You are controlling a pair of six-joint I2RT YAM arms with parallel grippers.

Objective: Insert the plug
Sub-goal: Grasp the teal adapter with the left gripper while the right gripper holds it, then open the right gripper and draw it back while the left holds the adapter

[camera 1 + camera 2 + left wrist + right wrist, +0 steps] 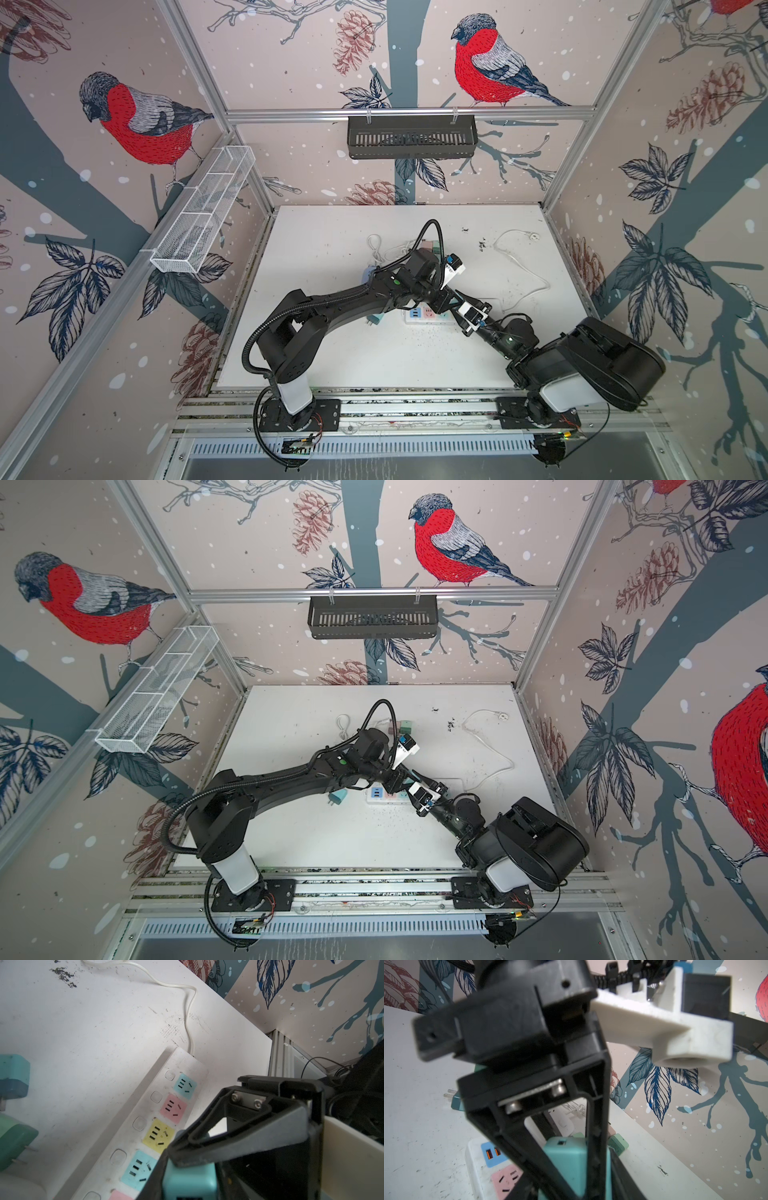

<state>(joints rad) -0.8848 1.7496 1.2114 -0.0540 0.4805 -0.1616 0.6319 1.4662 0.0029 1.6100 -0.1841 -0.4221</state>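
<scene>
A teal plug sits over the white power strip, whose sockets are blue, pink and yellow squares. Both grippers meet at this plug. In the left wrist view my left gripper is closing on the plug's sides. In the right wrist view my right gripper clamps it, its fingers crossing the left gripper's. In both top views the left gripper and right gripper overlap above the strip and hide most of the plug. The prongs are hidden.
A second teal plug lies on the table left of the strip, with a green one near it. Green and pink plugs sit behind the arms. The strip's white cable loops to the right. The table's right edge is close.
</scene>
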